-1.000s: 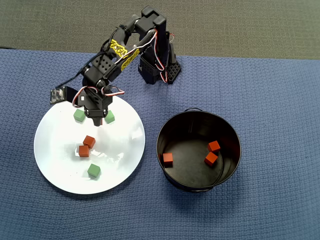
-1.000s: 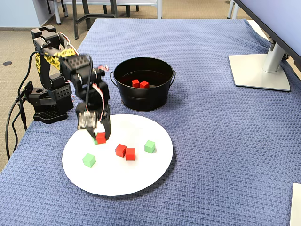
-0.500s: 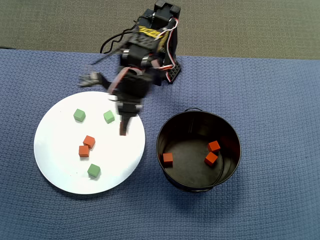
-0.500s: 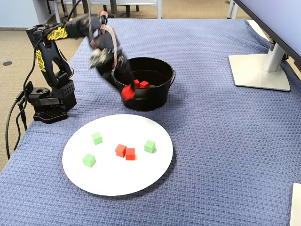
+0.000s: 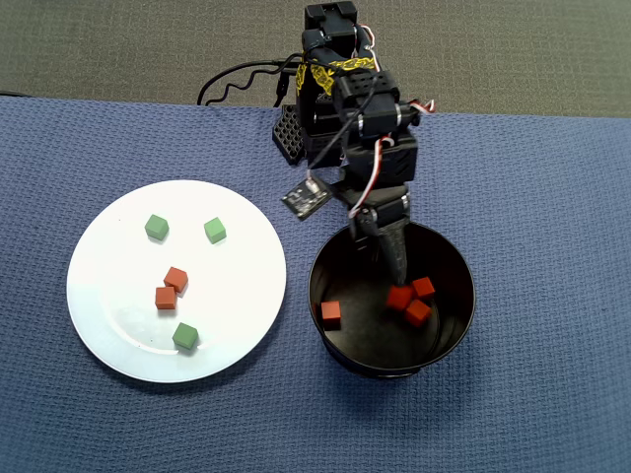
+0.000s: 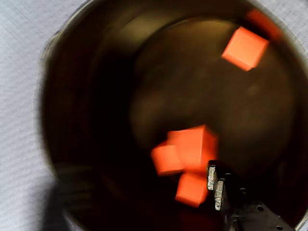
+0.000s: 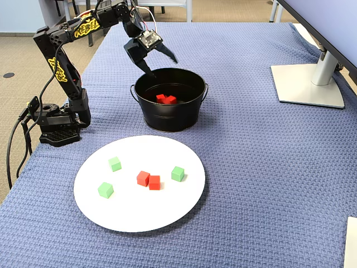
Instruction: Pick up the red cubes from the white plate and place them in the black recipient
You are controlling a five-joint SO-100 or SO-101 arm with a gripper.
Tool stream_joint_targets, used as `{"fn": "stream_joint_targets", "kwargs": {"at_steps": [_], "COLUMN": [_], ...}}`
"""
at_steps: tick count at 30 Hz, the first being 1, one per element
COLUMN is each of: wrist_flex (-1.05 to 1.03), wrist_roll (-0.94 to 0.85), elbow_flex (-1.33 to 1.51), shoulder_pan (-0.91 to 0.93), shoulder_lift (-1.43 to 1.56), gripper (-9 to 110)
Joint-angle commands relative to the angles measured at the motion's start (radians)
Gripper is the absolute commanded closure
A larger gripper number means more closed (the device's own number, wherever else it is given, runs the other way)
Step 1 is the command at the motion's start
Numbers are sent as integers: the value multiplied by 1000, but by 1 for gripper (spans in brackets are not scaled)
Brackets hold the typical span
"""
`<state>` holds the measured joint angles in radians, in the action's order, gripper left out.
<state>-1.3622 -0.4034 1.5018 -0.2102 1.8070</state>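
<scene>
Black two-finger gripper (image 7: 162, 63) over round black metal pot (image 5: 340, 350), jaws spread, empty, pointing down into it. Small orange-red cubes (image 5: 399, 298) lie flat inside; two (image 5: 171, 288) on round white plate (image 5: 104, 315).

An office or lab was suggested: a monitor stand (image 7: 310, 78) was set on the table's blue cloth (image 7: 251, 167), and chair legs (image 7: 100, 14) were seen on carpet beyond.

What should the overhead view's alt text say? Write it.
An open gripper hangs over a black pot holding four red cubes; beside it, a white plate holds two red cubes and three green cubes.
</scene>
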Motion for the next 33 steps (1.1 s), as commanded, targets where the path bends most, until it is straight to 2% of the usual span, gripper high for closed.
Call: {"fn": "stream_joint_targets", "kwargs": {"at_steps": [1,8,14,20,22,25,33], "wrist_flex": [-11,12,38,69,41,110,-14], "wrist_roll": [-37,-94,-244,-529,-701,-939,-1333], "elbow_flex": [-112,-91,-58,-37,-31,23,-81], "shoulder_pan": [201,575,710,753,778,824,868], "shoulder_lift": [-28,-123,-222,-276,-279,-285,-371], "gripper": [59,67,68,74,75,76,69]}}
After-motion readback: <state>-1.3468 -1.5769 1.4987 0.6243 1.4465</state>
